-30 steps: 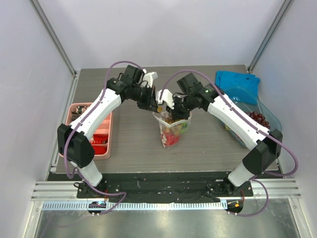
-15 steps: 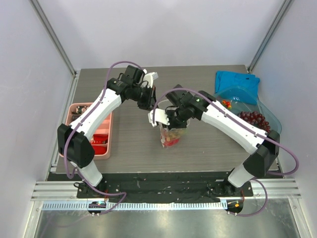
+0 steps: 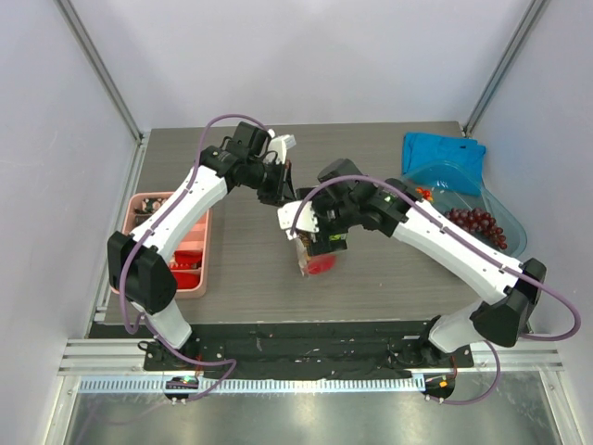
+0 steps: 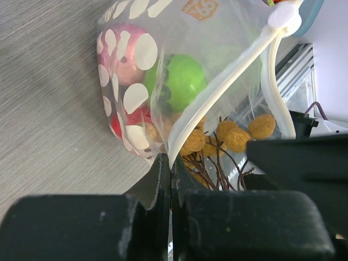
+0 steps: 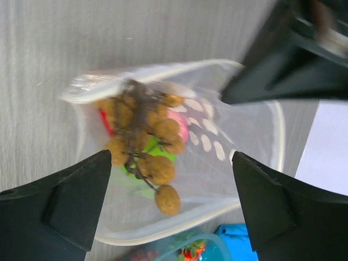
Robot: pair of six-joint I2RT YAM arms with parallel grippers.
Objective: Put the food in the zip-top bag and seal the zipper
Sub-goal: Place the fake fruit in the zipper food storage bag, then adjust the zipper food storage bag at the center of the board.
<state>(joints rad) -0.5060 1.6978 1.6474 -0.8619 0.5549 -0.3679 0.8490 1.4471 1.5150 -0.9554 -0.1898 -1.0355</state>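
Note:
The zip-top bag (image 4: 138, 65), clear with white dots, stands open on the table, and its red-filled bottom (image 3: 320, 265) shows under the right arm. My left gripper (image 4: 172, 163) is shut on the bag's mouth edge by the whitish zipper (image 4: 217, 92). Inside lie food pieces: a green one (image 4: 185, 76), a pink-red one (image 4: 128, 51) and a tan berry bunch (image 5: 147, 141) on dark stems. My right gripper (image 5: 171, 204) hangs open just above the bag mouth, with the bunch loose below its fingers (image 5: 65, 201).
A pink compartment tray (image 3: 148, 206) lies at the left edge. At the right stands a clear blue tub (image 3: 505, 215) holding dark grapes (image 3: 474, 222), with a blue cloth (image 3: 445, 153) behind it. The left gripper (image 3: 285, 195) is close beside the right one (image 3: 320, 241).
My right gripper rose a little over the bag mouth, then opened; the tan bunch left its fingers and sits in the bag. The left arm kept its hold.

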